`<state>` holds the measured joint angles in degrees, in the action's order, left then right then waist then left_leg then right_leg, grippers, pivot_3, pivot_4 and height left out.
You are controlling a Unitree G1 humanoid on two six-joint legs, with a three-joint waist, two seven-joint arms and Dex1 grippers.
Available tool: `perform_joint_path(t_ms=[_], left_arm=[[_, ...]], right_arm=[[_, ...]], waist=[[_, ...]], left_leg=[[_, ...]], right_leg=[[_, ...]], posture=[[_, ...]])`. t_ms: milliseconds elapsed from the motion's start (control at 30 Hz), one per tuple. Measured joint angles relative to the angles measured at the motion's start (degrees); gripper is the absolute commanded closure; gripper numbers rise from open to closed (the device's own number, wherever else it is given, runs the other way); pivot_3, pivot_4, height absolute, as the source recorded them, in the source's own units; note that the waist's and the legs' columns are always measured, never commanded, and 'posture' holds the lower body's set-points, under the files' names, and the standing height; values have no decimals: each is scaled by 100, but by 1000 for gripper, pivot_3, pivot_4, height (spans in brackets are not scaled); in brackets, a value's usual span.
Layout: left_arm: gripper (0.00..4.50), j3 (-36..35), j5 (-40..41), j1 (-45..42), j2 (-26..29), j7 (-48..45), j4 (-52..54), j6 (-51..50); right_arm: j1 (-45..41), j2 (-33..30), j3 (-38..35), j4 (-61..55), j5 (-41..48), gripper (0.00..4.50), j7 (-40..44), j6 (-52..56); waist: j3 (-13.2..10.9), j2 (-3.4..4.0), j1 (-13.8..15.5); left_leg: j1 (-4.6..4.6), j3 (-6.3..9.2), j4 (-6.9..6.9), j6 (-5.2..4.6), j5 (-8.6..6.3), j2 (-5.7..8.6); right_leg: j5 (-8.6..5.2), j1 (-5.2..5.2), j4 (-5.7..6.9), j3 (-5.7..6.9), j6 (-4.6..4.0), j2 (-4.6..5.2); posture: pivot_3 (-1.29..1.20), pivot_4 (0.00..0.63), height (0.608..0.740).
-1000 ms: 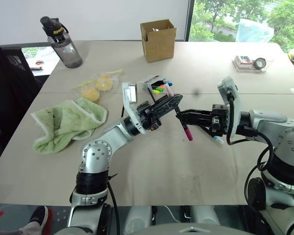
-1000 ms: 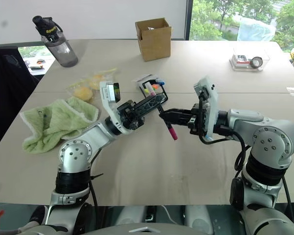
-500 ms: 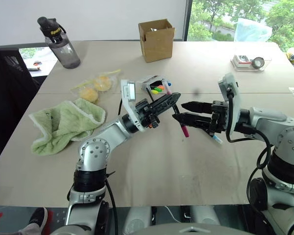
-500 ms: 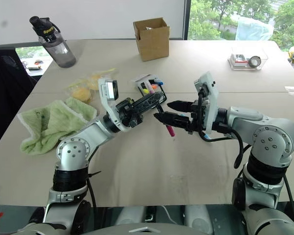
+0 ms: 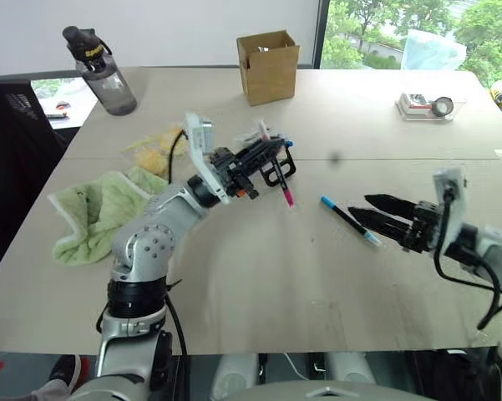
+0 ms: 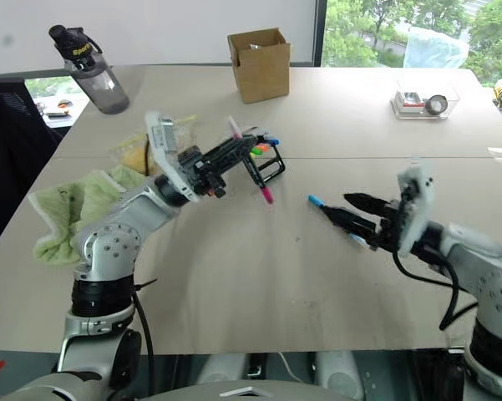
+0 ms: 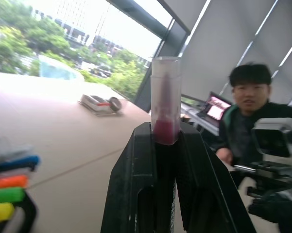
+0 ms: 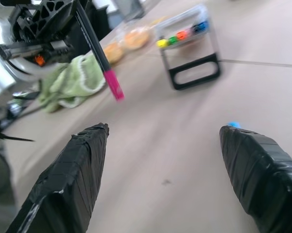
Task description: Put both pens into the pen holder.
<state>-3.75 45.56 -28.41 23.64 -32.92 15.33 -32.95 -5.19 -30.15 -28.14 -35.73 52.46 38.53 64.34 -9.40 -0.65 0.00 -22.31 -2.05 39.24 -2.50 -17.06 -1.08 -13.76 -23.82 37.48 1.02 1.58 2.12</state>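
The pink-capped pen [image 5: 281, 182] hangs tilted, pink end down, with my left gripper [image 5: 267, 157] shut on its upper part. Its pale top [image 7: 165, 97] sticks up between the fingers in the left wrist view. Just behind it stands the pen holder [image 6: 271, 170], black-framed with bright markers in it. The other pen [image 5: 348, 220], with light blue ends, lies flat on the table right of centre. My right gripper [image 5: 363, 207] is open, low over the table beside that pen's near end, with nothing in it. From the right wrist view I see the pink-capped pen [image 8: 101, 57] and the pen holder [image 8: 192, 53] ahead.
A brown cardboard box [image 5: 269, 67] stands at the back centre, a dark water bottle [image 5: 100, 71] at the back left. A green towel [image 5: 100, 213] and a bag of yellow things [image 5: 163, 142] lie left. A clear tray [image 5: 426, 104] sits back right. A person [image 7: 248, 116] is beyond the table.
My right gripper opened, let go of the pink-capped pen and drew back to the right and down. The left gripper kept the pen, rolled, and carried it left towards the pen holder.
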Motion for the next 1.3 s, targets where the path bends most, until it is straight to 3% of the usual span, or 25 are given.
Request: perform_joint_path(t_ms=[167, 267, 433, 567, 1000, 1300], left_arm=[[4500, 785, -1810, -182, -90, -96, -10, 1519], [4500, 1448, -3299, -369, -80, -7, -48, 2851], [4500, 1755, -4891, -709, -57, 354, -338, 4369], [4500, 1859, -5859, -726, 109, 642, -701, 4982], [4500, 1985, -6551, -573, -62, 1027, -1958, 5565], [4500, 2013, -6635, -848, -138, 1145, -2693, 6014]], right_arm=[[626, -115, -354, -27, 160, 617, 424, -845], [973, -278, -394, -39, 172, 617, 702, -1311], [1573, -599, -155, -16, -213, 617, 1154, -1885], [1561, -715, -159, 178, -198, 617, 1243, -2128], [1493, -963, -103, 490, -362, 617, 1369, -2813], [1195, -846, 68, 533, -1014, 617, 1230, -3791]], waist=[[-3, -4, 18], [-3, -5, 75], [-3, -6, 79], [-4, -7, 77], [-5, -8, 87], [-5, -8, 84]], left_leg=[[4, -14, 2, -2, -1, 0], [11, -16, -1, -4, -2, -2], [11, -22, -1, -5, -2, -11], [22, -34, -1, -5, -3, -14], [21, -34, 0, -5, -3, -15], [28, -39, 2, -4, -2, -15]], right_leg=[[1, 2, -6, -16, 0, 0], [1, 6, -5, -17, 0, -2], [1, 5, -9, -20, 0, -6], [1, 7, -2, -27, 1, -8], [1, 6, 5, -23, 1, -3], [1, 6, 18, -25, 2, -4]], posture=[[0, 150, 736], [0, 150, 736], [0, 150, 736], [0, 150, 736], [0, 150, 736], [0, 150, 736]])
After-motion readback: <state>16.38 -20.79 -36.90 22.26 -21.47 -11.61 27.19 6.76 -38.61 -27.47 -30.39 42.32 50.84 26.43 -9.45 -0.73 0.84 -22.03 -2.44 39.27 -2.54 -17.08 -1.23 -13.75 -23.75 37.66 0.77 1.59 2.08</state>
